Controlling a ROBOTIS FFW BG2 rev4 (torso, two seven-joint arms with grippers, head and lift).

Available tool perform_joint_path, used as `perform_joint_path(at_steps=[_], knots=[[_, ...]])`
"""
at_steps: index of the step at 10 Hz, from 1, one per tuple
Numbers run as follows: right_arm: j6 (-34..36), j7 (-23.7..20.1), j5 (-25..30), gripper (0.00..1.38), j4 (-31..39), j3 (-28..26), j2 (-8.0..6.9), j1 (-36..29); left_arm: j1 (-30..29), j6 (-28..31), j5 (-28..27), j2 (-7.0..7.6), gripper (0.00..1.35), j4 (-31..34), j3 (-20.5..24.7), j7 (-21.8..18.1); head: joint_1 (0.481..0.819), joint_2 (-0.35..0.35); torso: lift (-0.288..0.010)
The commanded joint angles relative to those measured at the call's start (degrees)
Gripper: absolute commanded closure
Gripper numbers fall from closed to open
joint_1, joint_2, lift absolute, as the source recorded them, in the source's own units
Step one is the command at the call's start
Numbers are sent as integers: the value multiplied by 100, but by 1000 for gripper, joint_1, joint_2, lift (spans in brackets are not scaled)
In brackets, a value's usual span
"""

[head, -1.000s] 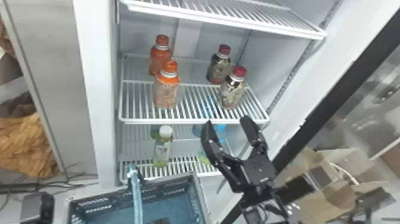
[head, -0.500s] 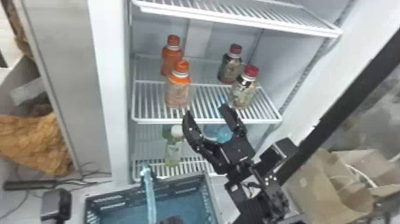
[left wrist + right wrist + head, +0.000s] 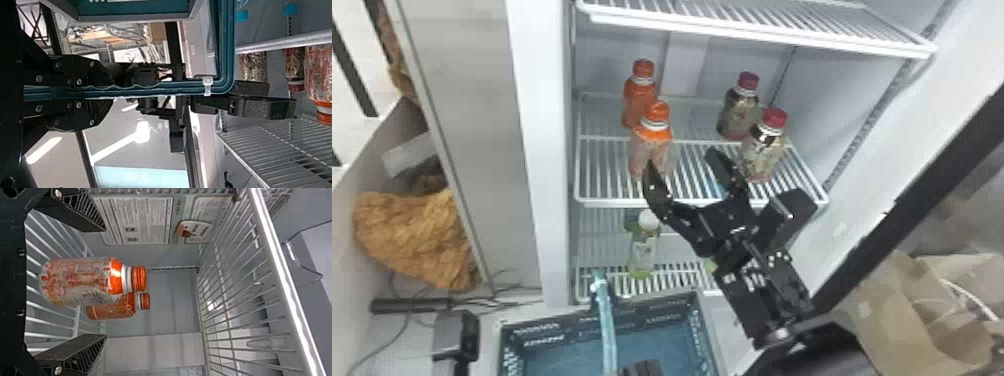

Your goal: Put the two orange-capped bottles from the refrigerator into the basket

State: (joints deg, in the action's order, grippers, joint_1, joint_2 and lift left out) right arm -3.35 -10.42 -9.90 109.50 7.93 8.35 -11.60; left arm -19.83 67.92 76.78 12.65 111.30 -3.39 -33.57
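Note:
My right gripper (image 3: 683,161) is open at the front of the middle shelf, one fingertip overlapping the lower part of the front orange-capped bottle (image 3: 652,147). Behind it stands the second orange-capped bottle (image 3: 638,97). In the right wrist view the front bottle (image 3: 78,280) lies between the spread fingers of the right gripper (image 3: 105,282), touching neither; the rear bottle (image 3: 113,310) is beyond. The blue basket (image 3: 652,350) sits below the shelves. At its raised handle is my left gripper (image 3: 641,369); in the left wrist view the left gripper (image 3: 107,92) is closed around the teal handle (image 3: 156,91).
Two dark-red-capped bottles (image 3: 764,145) stand on the same middle shelf (image 3: 612,201), right of the gripper. A white-capped green bottle (image 3: 643,250) is on the shelf below. The upper shelf (image 3: 757,37) hangs overhead. Cardboard (image 3: 922,310) lies at the right.
My right gripper has moved left and up from below the red-capped bottles to the front orange-capped one, staying open. The head view has shifted left, so the fridge appears farther right.

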Motion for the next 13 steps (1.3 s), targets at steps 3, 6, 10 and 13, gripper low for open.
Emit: perform_joint_path(at_steps=[3,6,10,13], knots=[[236,67,121,85,-382,144,9,570,28,-14,0,0,1210,0,-15,0,695,-222,-40],[236,67,64,85,-635,384,26,936,43,-14,0,9,1210,0,-26,0,695,-194,-40],[391,102,133,153,-1085,395,26,1203,43,-14,11,35,1210,0,-26,0,695,-174,-40],[405,102,190,924,-973,395,35,1217,28,-14,23,53,1210,0,-26,0,695,-178,-40]])
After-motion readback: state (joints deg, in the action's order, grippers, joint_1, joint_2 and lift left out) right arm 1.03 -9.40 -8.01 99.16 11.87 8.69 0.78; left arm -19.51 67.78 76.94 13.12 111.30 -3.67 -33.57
